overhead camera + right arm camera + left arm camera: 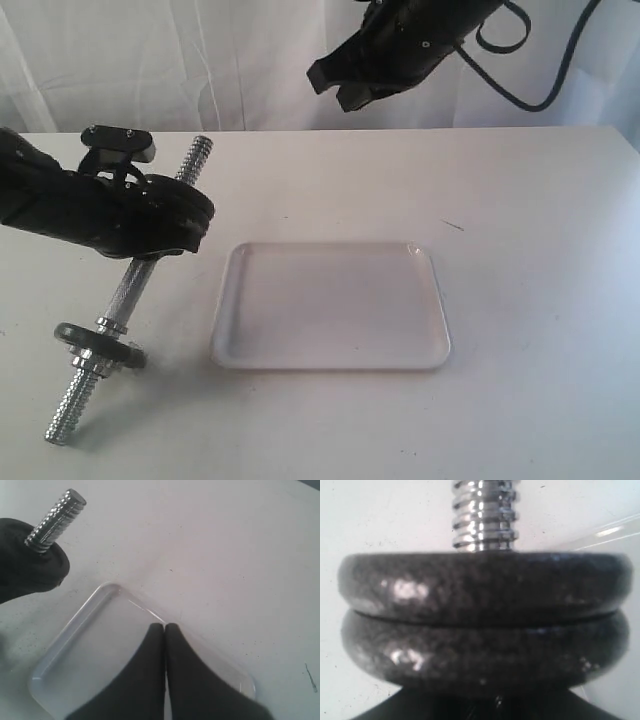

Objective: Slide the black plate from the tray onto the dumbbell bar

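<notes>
**Plate** (pixel 485 587): on bar (pixel 133 288), at its far end. L wrist view shows it face to face w/ 2nd disc (pixel 485 655). Thin seam btwn the two, rims level, dia. looks alike. Plate is the one nearer the thread tip, and coarse chrome thread sticks out past it. Finish: black, pebbled cast surface, rounded rim, dull glare patches. Centre hole hidden by bar.

**Bar:** diagonal at left of table (pixel 520 260), beside tray (pixel 330 306) and apart from it. Knurled chrome mid-section, coarse thread at both ends. Near end carries 3rd disc (pixel 100 347), black, w/ silver nut against it. Its edge meets the table.

**L hand** (pixel 185 215): wrapped about upper part of bar, where plate and 2nd disc sit. Black on black, so fingers can't be made out in ext. view. Grip: pinching.

**R hand** (pixel 164 627): raised well above table. Fingers pressed together, nothing btwn them. Its wrist view has the tray rim below the tips.

**Tray:** white, shallow, rounded corners, low rim, flat on table near centre.
</notes>
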